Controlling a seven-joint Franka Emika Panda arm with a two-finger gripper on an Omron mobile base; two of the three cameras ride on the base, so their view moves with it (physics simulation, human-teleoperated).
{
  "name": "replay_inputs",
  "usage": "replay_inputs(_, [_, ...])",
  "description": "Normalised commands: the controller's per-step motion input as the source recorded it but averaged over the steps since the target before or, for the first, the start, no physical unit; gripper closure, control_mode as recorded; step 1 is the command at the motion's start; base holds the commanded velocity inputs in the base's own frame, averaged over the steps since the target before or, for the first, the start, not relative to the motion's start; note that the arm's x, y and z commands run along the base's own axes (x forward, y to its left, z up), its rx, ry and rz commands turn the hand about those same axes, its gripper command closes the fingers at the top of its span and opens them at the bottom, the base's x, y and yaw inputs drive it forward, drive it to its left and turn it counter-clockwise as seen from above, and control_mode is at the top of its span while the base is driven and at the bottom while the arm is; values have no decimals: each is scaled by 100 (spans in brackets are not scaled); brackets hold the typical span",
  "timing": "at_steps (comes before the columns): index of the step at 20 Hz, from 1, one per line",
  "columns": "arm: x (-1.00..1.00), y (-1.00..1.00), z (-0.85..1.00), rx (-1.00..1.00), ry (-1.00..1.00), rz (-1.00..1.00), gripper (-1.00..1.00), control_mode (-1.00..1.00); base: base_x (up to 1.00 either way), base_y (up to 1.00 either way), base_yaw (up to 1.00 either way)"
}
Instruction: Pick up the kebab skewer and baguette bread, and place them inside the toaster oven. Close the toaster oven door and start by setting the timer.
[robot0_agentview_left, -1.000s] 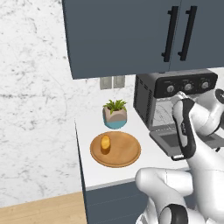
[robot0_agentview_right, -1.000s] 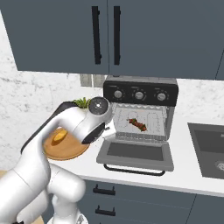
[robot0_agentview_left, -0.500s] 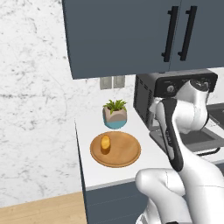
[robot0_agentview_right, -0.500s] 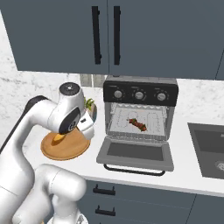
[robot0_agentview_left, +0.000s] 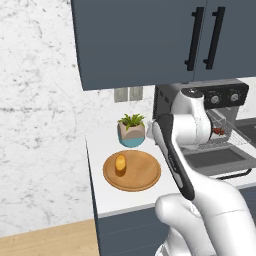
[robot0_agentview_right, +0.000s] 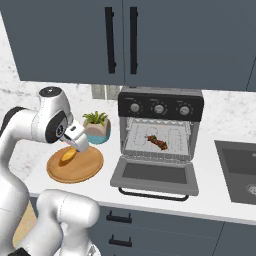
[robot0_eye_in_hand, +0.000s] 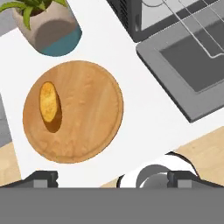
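Note:
The baguette bread (robot0_eye_in_hand: 49, 103) lies on the left part of a round wooden plate (robot0_eye_in_hand: 87, 127), also seen as a small yellow loaf (robot0_agentview_left: 120, 164) (robot0_agentview_right: 67, 156). My gripper (robot0_eye_in_hand: 113, 180) (robot0_agentview_right: 79, 145) hangs above the plate, open and empty, wide of the bread. The kebab skewer (robot0_agentview_right: 157, 141) rests on the wire rack inside the toaster oven (robot0_agentview_right: 160, 102) (robot0_agentview_left: 165, 97). The toaster oven door (robot0_agentview_right: 155, 175) (robot0_eye_in_hand: 188, 57) is folded down flat and open. In the left base view my own arm hides much of the oven front.
A potted plant (robot0_agentview_right: 96, 127) (robot0_agentview_left: 131, 131) (robot0_eye_in_hand: 48, 26) stands right behind the plate, next to the oven's left side. A sink (robot0_agentview_right: 240, 170) is set in the counter at the right. Blue-grey cabinets (robot0_agentview_right: 125, 40) hang overhead. The counter's front edge runs close to the plate.
My arm has swung left, away from the oven opening, and the hand now hangs over the wooden plate. The skewer, bread and door have stayed put.

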Motion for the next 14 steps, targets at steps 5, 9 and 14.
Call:
replay_inputs(5, [0, 32, 0, -15, 7, 21, -100, -100, 0, 0, 0])
replay_inputs(9, [0, 9, 0, -12, 5, 18, -100, -100, 0, 0, 0])
replay_inputs(14, [8, 0, -17, -2, 2, 12, -100, -100, 0, 0, 0])
